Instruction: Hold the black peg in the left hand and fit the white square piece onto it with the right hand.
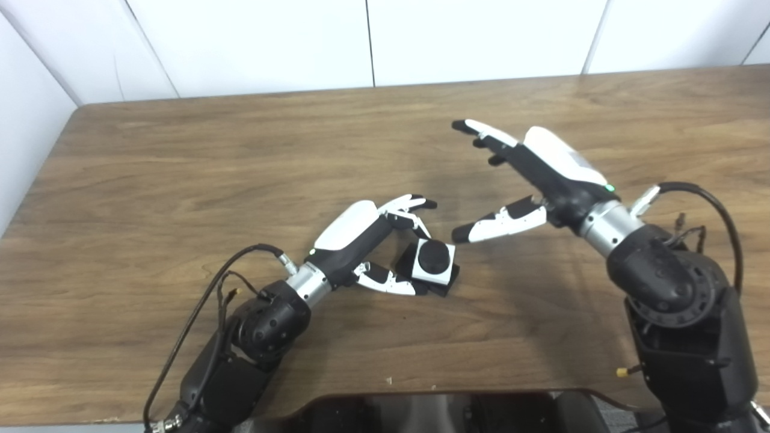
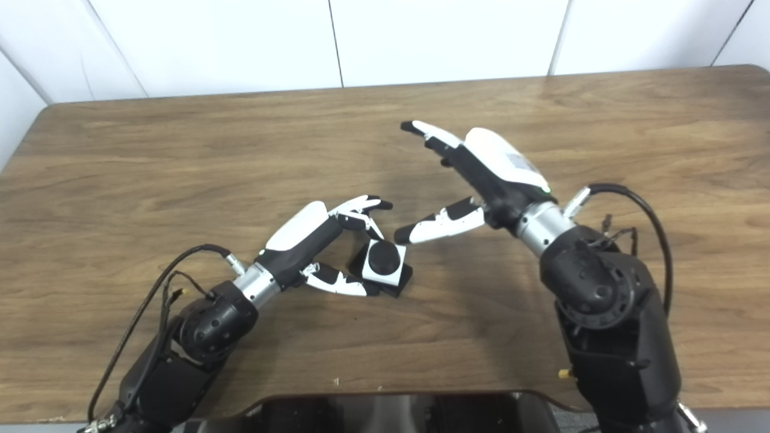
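While the left hand (image 1: pixel 367 240) lies low over the wooden table (image 1: pixel 180 180), its fingers (image 1: pixel 409 207) and thumb curl around the black peg (image 1: pixel 434 257), gripping its dark base from either side – fingers at the far edge, thumb at the near edge. That base sits on the tabletop a little left of centre, tilted slightly. The white square piece (image 1: pixel 436 273) is already seated on the peg: the round black top pokes up through the middle of the white square, and the black base shows past the square's edges on the left and near sides.

Up and to the right, the right hand (image 2: pixel 475 174) hangs above the table with nothing in its grasp. Its fingers (image 2: pixel 430 135) stretch out straight towards the far left, spread well away from the thumb, which points down and left towards the assembled parts. The thumb tip ends just beside the white square without touching it – a narrow gap of bare wood shows between them.

Both forearms rise from the near edge, cables looping beside each wrist, and a white panelled wall (image 1: pixel 373 36) stands behind the table
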You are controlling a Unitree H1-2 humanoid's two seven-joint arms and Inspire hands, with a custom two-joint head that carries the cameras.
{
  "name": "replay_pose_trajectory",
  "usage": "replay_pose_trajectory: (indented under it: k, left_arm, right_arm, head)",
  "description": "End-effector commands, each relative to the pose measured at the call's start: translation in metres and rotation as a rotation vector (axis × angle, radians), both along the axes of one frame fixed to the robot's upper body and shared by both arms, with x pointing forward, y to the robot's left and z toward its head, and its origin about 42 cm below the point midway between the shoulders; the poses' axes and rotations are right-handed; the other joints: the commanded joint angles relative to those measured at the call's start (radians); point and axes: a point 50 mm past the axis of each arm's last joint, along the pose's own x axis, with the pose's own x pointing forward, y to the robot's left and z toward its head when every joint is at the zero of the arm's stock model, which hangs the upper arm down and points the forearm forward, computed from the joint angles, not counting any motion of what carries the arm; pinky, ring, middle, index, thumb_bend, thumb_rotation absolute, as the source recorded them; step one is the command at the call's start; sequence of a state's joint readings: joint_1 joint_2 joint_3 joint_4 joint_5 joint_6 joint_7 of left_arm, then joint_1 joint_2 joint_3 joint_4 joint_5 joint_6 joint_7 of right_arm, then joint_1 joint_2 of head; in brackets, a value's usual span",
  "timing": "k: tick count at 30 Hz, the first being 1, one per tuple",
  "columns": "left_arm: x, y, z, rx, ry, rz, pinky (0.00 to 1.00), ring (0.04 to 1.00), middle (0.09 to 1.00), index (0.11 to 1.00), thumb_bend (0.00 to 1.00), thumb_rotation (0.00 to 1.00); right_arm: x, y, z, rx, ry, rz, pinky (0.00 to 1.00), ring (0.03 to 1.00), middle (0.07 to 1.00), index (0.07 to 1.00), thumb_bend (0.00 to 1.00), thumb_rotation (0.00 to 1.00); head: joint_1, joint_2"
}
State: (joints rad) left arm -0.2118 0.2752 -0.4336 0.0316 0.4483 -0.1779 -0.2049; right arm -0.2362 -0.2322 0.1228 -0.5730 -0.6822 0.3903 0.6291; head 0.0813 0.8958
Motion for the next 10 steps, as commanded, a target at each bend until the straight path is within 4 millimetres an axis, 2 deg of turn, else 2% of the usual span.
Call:
replay_pose_trajectory:
  k: [1, 5, 10]
  left_arm:
    - [-0.008, 0.015, -0.029, 0.112, 0.134, 0.014, 0.84, 0.951, 0.911, 0.49, 0.52, 0.08]
    - [-0.009, 0.016, -0.027, 0.113, 0.141, 0.024, 0.86, 0.951, 0.912, 0.49, 0.52, 0.07]
    - [-0.009, 0.018, -0.027, 0.113, 0.141, 0.028, 0.86, 0.951, 0.912, 0.49, 0.52, 0.07]
  right_arm:
    - [-0.002, -0.008, 0.016, 0.036, -0.071, -0.029, 0.69, 0.887, 0.935, 0.923, 0.87, 0.41]
    - [-0.001, -0.024, 0.005, 0.051, -0.044, -0.09, 0.68, 0.868, 0.915, 0.916, 0.87, 0.36]
    - [-0.001, -0.038, -0.022, 0.07, -0.011, -0.165, 0.68, 0.855, 0.901, 0.905, 0.82, 0.21]
  head:
    - [-0.002, -0.001]
    - [-0.005, -0.004]
    - [-0.015, -0.005]
